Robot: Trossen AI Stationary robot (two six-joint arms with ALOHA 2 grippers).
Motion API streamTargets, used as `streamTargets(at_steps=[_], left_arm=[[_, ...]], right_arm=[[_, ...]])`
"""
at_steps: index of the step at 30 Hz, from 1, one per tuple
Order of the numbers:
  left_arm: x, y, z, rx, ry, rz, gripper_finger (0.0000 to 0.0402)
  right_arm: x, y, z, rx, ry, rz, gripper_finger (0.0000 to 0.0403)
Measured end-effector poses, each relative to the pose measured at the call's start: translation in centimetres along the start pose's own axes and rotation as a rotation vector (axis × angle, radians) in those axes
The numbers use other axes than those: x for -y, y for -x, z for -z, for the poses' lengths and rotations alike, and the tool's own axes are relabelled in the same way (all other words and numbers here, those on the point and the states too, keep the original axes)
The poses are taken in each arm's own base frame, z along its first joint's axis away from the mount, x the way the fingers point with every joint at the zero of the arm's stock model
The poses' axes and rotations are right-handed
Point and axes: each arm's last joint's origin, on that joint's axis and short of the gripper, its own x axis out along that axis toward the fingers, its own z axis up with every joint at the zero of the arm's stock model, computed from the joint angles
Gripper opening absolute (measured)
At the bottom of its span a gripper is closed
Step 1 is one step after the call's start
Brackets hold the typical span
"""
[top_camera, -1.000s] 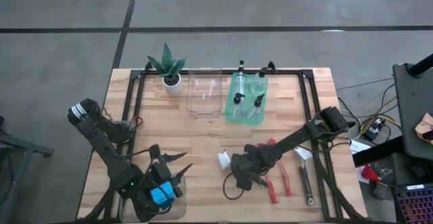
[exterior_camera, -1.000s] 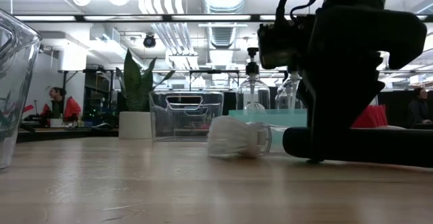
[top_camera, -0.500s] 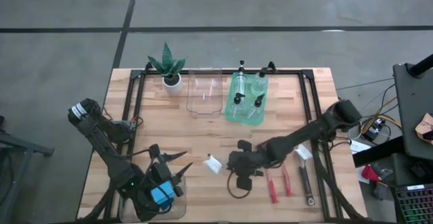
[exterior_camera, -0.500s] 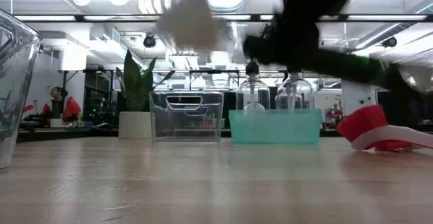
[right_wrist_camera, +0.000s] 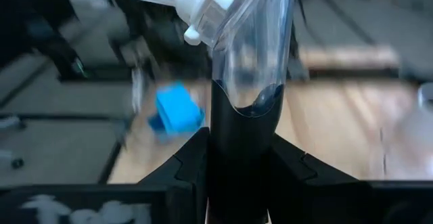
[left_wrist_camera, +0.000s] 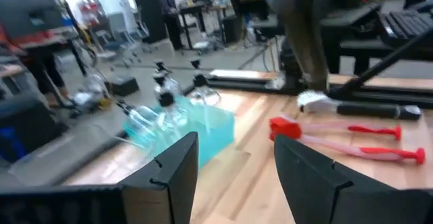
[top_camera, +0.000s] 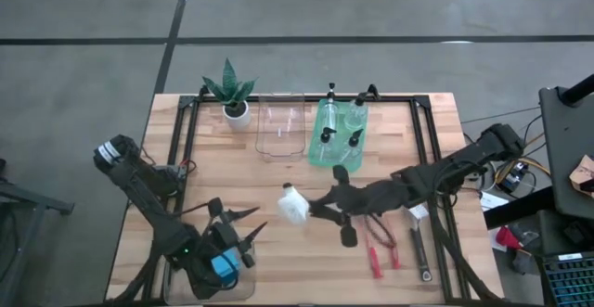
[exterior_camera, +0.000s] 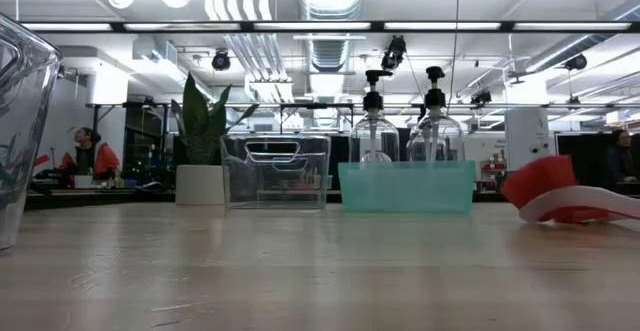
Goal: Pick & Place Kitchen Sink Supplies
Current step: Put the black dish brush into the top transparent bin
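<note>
the right end effector [top_camera: 327, 209] is clamped on a dish brush [top_camera: 295, 204] with a black handle, a clear curved neck and a white bristle head. it holds the brush lifted above the middle of the wooden tabletop [top_camera: 278, 182]. the brush's long axis is roughly upright, with the bristle head at the top. a second ago this brush lay on the wood by the red ones, with the end effector down over it; since then it has come up and moved toward the bins.

two red brushes [top_camera: 380, 247] with slim, glossy handles lie side by side near the front right, and a black brush [top_camera: 419, 242] with a white head lies just beside them. at the back, clear bottles [top_camera: 339, 126] with black pump tops stand in a translucent green bin [top_camera: 320, 154], next to a clear bin [top_camera: 281, 129] and a spiky potted plant [top_camera: 230, 94].

the left end effector [top_camera: 225, 251] hangs at the front left, fingers spread fairly wide, over a clear container [top_camera: 243, 287] holding a bright blue sponge [top_camera: 221, 268].
</note>
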Motion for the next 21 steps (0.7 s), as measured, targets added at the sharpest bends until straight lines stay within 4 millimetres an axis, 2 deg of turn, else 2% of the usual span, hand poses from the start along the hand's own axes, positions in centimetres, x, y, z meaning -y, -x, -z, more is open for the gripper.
streamTargets(at_steps=[5, 10, 15, 18, 21], left_arm=[[1.1, -1.2, -0.2, -0.027, 0.009, 0.086, 0.0189], [2.0, -2.5, -0.9, 0.024, 0.023, 0.237, 0.0208], [1.8, -3.2, -1.5, 0.123, 0.018, 0.275, 0.023], [1.7, -4.3, -1.8, 0.137, 0.019, 0.341, 0.0231], [1.4, -5.6, -2.0, 0.134, 0.039, 0.326, 0.023]], right_arm=[[-0.2, 0.4, -1.5, 0.146, 0.071, -0.085, 0.0093], [-0.5, -0.4, -1.1, 0.212, 0.121, -0.142, 0.0093], [-1.0, -1.5, -0.9, 0.323, 0.134, -0.198, 0.0093], [-1.0, -2.3, -0.5, 0.349, 0.14, -0.23, 0.0093], [-1.1, -3.1, -0.5, 0.391, 0.151, -0.228, 0.0093]])
